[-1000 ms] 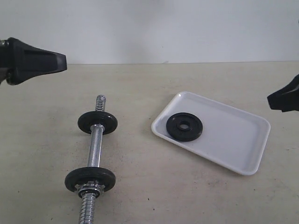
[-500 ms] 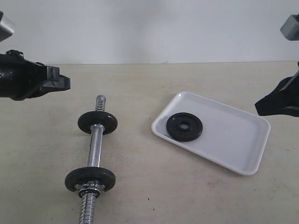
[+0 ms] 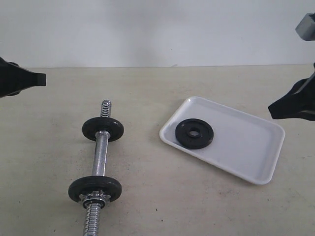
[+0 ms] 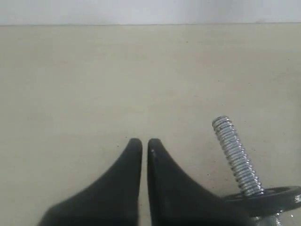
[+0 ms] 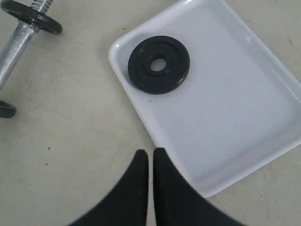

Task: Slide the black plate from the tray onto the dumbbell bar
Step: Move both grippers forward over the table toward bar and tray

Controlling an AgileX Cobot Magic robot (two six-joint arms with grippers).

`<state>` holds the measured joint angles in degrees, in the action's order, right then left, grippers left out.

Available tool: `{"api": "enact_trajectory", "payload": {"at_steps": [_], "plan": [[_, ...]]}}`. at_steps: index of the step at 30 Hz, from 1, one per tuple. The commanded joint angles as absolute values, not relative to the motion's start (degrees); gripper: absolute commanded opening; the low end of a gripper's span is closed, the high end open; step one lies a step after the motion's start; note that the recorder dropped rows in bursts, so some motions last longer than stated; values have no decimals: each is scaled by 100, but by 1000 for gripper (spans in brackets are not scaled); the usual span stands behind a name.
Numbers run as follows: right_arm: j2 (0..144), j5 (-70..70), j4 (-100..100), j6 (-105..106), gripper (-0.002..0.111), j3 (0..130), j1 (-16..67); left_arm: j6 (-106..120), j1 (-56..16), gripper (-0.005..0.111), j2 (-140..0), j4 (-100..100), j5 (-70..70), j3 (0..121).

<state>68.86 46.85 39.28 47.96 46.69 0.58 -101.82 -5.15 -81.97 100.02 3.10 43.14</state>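
Exterior view: the black plate [image 3: 194, 133] lies flat inside the tray [image 3: 248, 153], at the end of the tray nearest the dumbbell bar [image 3: 100, 158]. The bar rests on the bench [image 3: 162, 206], well apart from the tray. The left gripper [image 3: 42, 78] hangs on the side of the bar away from the tray. The right gripper [image 3: 274, 111] hovers over the tray's opposite end. Neither touches anything. My worry is that a flat disc gives little edge to pinch, and the glossy tray may skid if I press on it.

Left wrist view: the jaws are pressed together and empty, near the bar's threaded tip, far from the tray. If I don't steady the bar, it could swing as the plate meets it, and the coarse thread may snag the hole.

Right wrist view: the jaws are closed on nothing, just outside the tray's rim. If I descend without opening them, I'd expect to knock the plate or tip the tray.
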Motion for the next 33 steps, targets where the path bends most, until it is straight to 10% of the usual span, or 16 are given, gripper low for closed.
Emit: {"api": "enact_trajectory", "payload": {"at_steps": [1,10,26,33], "plan": [[6880,4596,4032,4850,0,4706,70,-10048,-537,4,-8157,9995,476,4276],[6869,4566,4828,5255,0,4706,70,-8733,-537,4,-8146,9995,2962,4529],[6869,4566,4828,5255,0,4706,70,-8494,-537,4,-8070,9734,2842,4552],[6869,4556,4827,5255,0,4706,70,-2856,-535,4,-8070,3387,1628,4465]]}}
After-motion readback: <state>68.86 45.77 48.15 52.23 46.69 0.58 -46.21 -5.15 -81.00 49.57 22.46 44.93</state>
